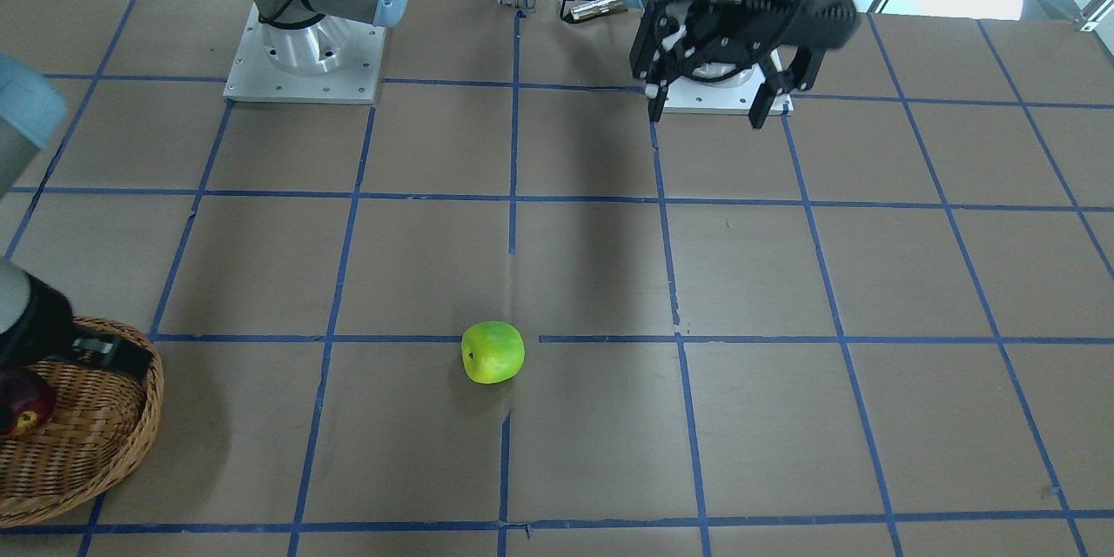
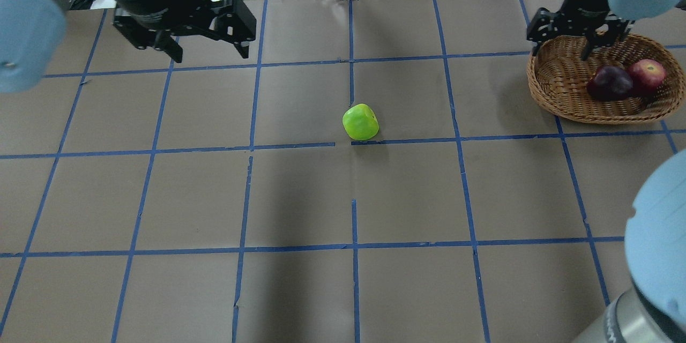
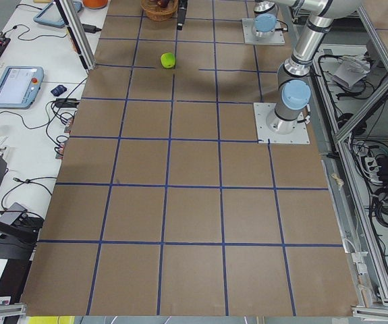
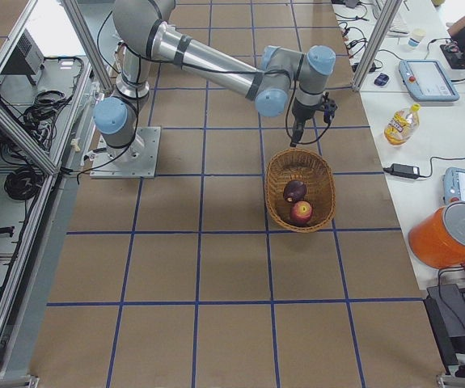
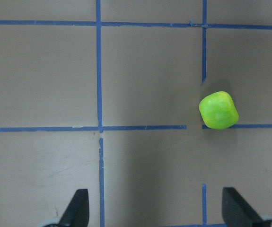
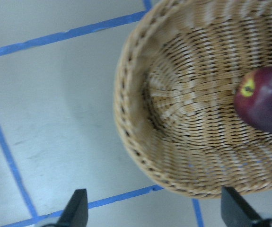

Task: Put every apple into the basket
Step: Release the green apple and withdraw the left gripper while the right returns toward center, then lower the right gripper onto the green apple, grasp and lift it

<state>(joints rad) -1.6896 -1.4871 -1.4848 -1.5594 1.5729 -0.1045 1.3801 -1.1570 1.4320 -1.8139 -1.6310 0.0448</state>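
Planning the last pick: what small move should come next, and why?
Probably shift the open right gripper over the green apple: it lies alone on the table, while the red apple and dark apple already sit in the basket.

green apple [image 2: 360,122] standing apart on table [image 2: 407,198], basket [image 2: 554,77] well away
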